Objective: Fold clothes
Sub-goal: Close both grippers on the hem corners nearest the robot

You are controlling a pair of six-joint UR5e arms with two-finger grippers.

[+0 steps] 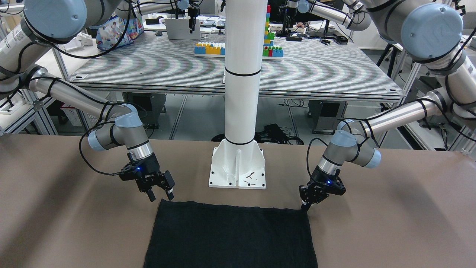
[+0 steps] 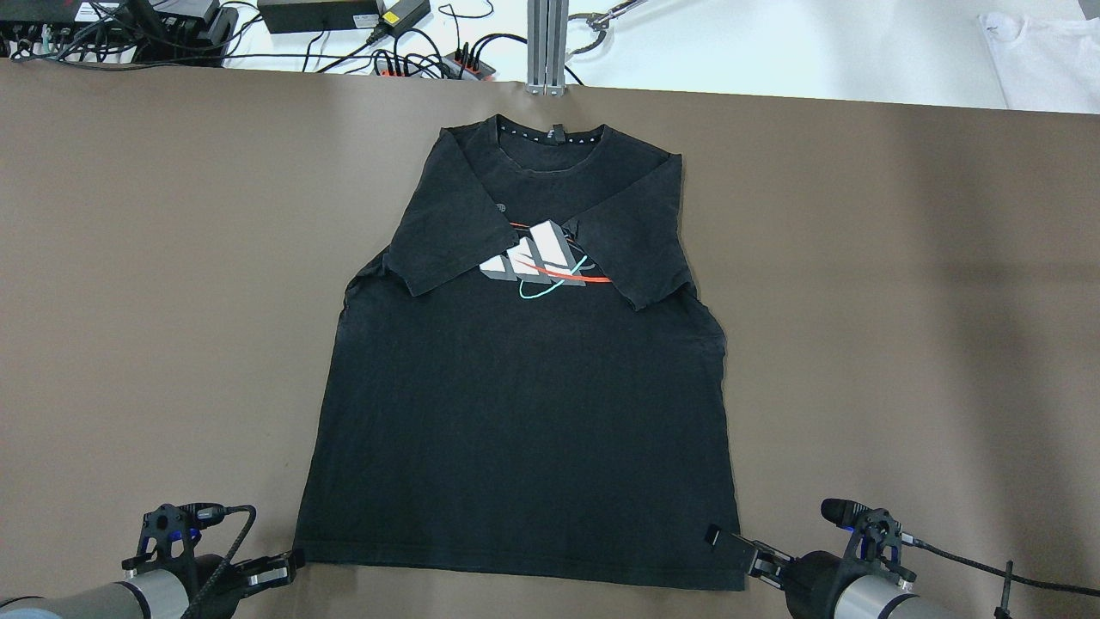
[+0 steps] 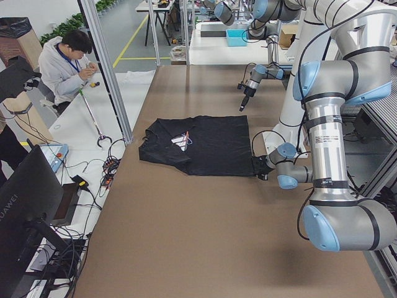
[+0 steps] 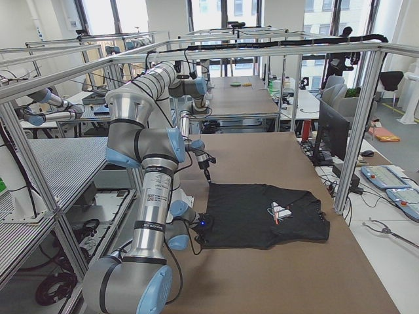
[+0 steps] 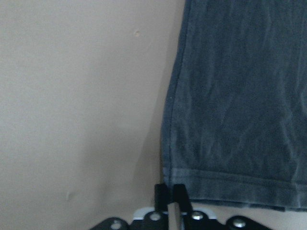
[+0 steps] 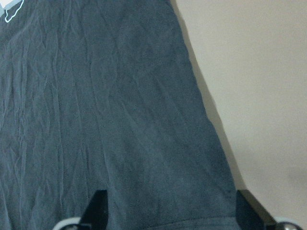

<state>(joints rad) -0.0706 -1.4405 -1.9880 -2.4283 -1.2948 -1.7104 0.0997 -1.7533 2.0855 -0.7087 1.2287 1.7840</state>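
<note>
Here, a black T-shirt [image 2: 516, 413] lies flat on the brown table [image 2: 902, 301]. Its collar [image 2: 550, 142] is at the far edge and its hem is near the robot. Both sleeves are folded in across the chest and partly cover the white, red and teal logo [image 2: 537, 262].

The left gripper [image 5: 169, 194] sits low at the hem's left corner, fingers closing but still slightly apart, with the tips touching the cloth. Whether any fabric is caught between them cannot be told. The right gripper [image 1: 161, 196] is released, its fingers spread wide over the hem's right corner, with shirt fabric showing between them in the wrist view.

A blue tub [image 3: 236, 37] stands on a far bench, its contents not visible. Coloured toy blocks [image 1: 210, 48] sit on the striped table behind the robot's white pedestal [image 1: 241, 93].
</note>
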